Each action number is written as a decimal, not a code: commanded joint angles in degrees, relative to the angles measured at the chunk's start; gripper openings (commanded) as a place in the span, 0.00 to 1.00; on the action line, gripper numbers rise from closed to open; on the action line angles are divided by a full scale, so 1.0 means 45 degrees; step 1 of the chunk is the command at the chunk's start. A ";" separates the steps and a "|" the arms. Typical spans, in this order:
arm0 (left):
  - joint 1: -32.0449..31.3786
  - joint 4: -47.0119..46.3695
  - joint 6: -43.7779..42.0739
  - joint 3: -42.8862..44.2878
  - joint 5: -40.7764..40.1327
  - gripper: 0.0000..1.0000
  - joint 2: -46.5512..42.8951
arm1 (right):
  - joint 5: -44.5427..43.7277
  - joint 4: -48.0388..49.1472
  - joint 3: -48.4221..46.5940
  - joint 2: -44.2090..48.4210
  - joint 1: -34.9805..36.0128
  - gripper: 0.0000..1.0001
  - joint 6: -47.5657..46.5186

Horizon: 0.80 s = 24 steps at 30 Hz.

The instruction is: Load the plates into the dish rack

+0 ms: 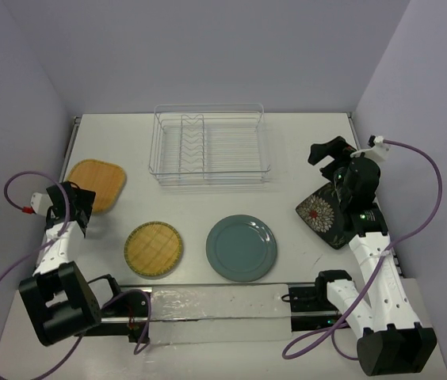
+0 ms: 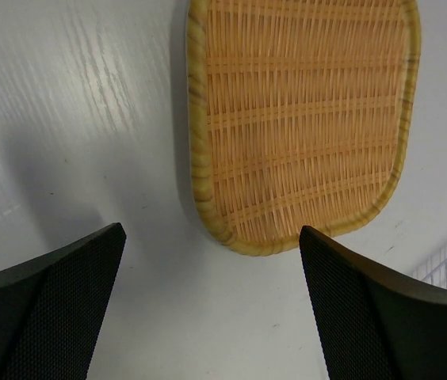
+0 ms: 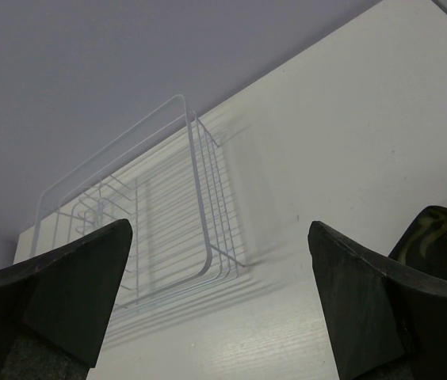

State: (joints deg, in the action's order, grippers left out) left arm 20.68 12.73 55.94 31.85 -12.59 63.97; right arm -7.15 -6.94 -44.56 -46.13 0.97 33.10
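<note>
Left fingers point(image 2: 57, 301) standing apart, holding nothing, hovering above table point(image 1: 287, 134). Orange-tan plate point(image 2: 299, 119) lying flat just ahead of fingertips, its near edge sitting between them and its body running away and slightly right. Left arm sitting nearer this plate.

Right fingers point(image 3: 382, 309) likewise apart, holding nothing, facing dish rack point(image 3: 200, 198). Dark floral plate point(image 1: 322, 215) lying beneath them, to their right.

Rack standing unloaded at far middle of table, well apart from orange-tan plate.
</note>
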 commanded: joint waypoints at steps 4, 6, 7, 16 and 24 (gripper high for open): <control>0.0318 -0.2271 0.0040 -0.0051 0.0877 0.99 0.1074 | 0.0453 0.0840 0.0175 0.0056 -0.0001 0.99 -0.0177; 0.0387 -0.2053 0.0087 0.0116 0.0767 0.99 0.1527 | 0.0596 0.0840 0.0175 0.0075 -0.0001 0.99 -0.0169; 0.0414 -0.2076 0.0098 0.0171 0.0778 0.99 0.1729 | 0.0629 0.0842 0.0178 0.0080 -0.0001 0.99 -0.0170; 0.0678 -0.2703 0.0923 0.0607 0.1629 0.91 0.4260 | 0.0328 0.0858 0.0442 0.0652 -0.0003 0.99 -0.0169; 0.0678 -0.3762 0.1603 0.0766 0.2395 0.63 0.6023 | 0.0135 0.0887 0.0507 0.0786 -0.0009 0.98 -0.0181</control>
State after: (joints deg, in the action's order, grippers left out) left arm 23.43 -4.64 61.05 36.12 -4.81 87.11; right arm -5.44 -5.54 -42.68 -43.68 0.97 32.99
